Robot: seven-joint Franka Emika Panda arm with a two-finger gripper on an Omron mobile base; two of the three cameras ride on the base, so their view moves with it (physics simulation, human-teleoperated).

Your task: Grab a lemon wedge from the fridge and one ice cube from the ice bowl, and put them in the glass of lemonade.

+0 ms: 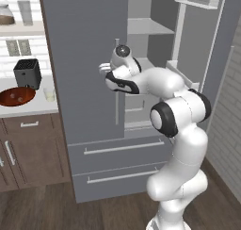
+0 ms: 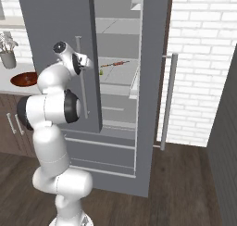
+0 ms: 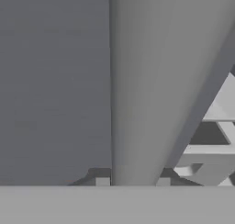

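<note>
Grey metal dominates: the fridge (image 1: 84,59) stands tall, its right door swung wide open against a white brick wall (image 2: 203,58), its left door shut. Dark wood-plank floor (image 2: 185,183) runs under the fridge and out to the right. Two lower drawers sit below the doors, each with a slim horizontal bar.

Left of the fridge, a pale countertop (image 1: 28,109) over dark brown cabinets (image 1: 33,149). On it, nearest the fridge, the glass of lemonade (image 1: 49,94); just left of that, the ice bowl (image 1: 17,96), reddish-brown, shallow, with small pieces inside. Behind the bowl a black boxy appliance (image 1: 27,72). A wall shelf above the counter carries a lidded jar (image 1: 5,14) and a taller greyish glass (image 1: 26,12).

Inside the fridge, pale shelves. On the middle shelf, near its front edge by the shut door, the lemon wedge (image 2: 101,72), tiny, yellow-green. Further back on that shelf lies a thin skewer-like item (image 2: 115,63); kind unclear.

The gripper (image 2: 88,63) sits at the left door's long vertical bar handle (image 3: 137,85). In the hand view the bar runs up between the two dark fingertips (image 3: 103,181), which are closed round it.
</note>
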